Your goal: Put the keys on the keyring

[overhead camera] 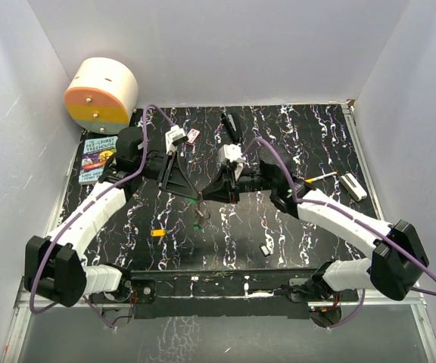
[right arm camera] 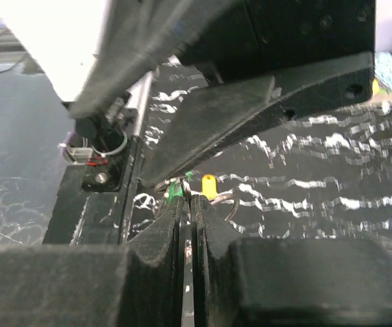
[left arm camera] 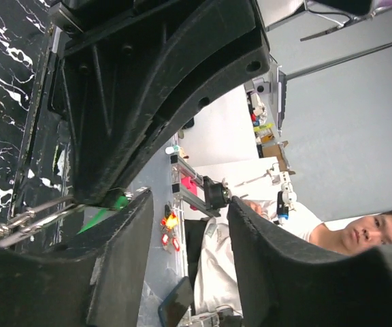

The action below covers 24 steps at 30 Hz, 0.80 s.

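Observation:
My two grippers meet tip to tip above the middle of the mat. My right gripper [overhead camera: 207, 194] [right arm camera: 190, 199] is shut on the thin wire keyring [right arm camera: 233, 204], whose loop shows on both sides of the fingertips. The key's green tag [right arm camera: 175, 191] [overhead camera: 200, 200] sits right at those tips. The ring's small bits [overhead camera: 200, 219] dangle below. My left gripper [overhead camera: 191, 194] [left arm camera: 192, 204] is open with a wide gap and holds nothing. Its left finger [left arm camera: 107, 266] lies beside the green tag [left arm camera: 104, 215] and a metal wire [left arm camera: 19, 221].
A yellow tag [overhead camera: 157, 233] [right arm camera: 209, 185] lies on the mat in front. A pink-red card [overhead camera: 194, 136], a book [overhead camera: 97, 159], a round cream-orange box [overhead camera: 101, 94], a white block [overhead camera: 353, 187], a thin tool [overhead camera: 320, 178] and a small white piece [overhead camera: 265, 248] lie around.

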Motion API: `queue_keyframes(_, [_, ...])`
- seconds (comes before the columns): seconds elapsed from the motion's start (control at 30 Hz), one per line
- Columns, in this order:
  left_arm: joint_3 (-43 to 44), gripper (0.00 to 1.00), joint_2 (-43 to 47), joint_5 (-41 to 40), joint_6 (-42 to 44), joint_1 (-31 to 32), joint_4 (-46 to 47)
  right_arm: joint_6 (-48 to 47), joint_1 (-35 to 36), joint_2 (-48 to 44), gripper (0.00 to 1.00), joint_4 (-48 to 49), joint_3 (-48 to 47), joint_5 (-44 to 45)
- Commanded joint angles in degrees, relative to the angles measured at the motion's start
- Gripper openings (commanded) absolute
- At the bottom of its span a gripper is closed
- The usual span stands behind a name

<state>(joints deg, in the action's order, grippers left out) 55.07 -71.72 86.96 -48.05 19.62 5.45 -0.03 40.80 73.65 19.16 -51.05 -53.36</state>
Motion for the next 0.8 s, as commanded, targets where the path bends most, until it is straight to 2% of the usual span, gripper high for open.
queue_keyframes(0.0, [-0.90,0.52,-2.29,10.94,-16.23,0.08,22.46,-6.08,-0.49,1.05,0.07,-21.39,-8.22,9.72])
queue_keyframes(0.07, [-0.71,0.55,-2.96,10.87,-17.86,0.12,25.56,-6.33,-1.37,1.94,0.07,-25.77,-10.20,12.04])
queue_keyframes(0.27, [-0.76,0.57,-5.75,10.90,-38.80,-0.93,55.01,-5.74,-4.21,7.47,0.07,-37.76,-17.39,16.42])
queue_keyframes(0.4, [-0.61,0.59,-11.31,11.02,-60.88,-4.18,82.53,-5.04,-4.70,12.33,0.07,-46.51,-24.66,25.56])
queue_keyframes(0.5, [0.07,0.58,-15.57,11.01,-72.05,-7.50,95.70,-3.60,-4.56,16.67,0.07,-50.60,-29.16,29.00])
queue_keyframes(0.63, [1.50,0.52,-16.56,10.81,-72.80,-10.92,97.98,-2.42,-3.13,23.51,0.07,-50.70,-30.04,26.84])
queue_keyframes(0.77, [6.46,0.52,-14.65,8.29,-76.37,-12.45,97.91,-0.42,-1.72,29.22,0.07,-45.59,-29.25,24.05])
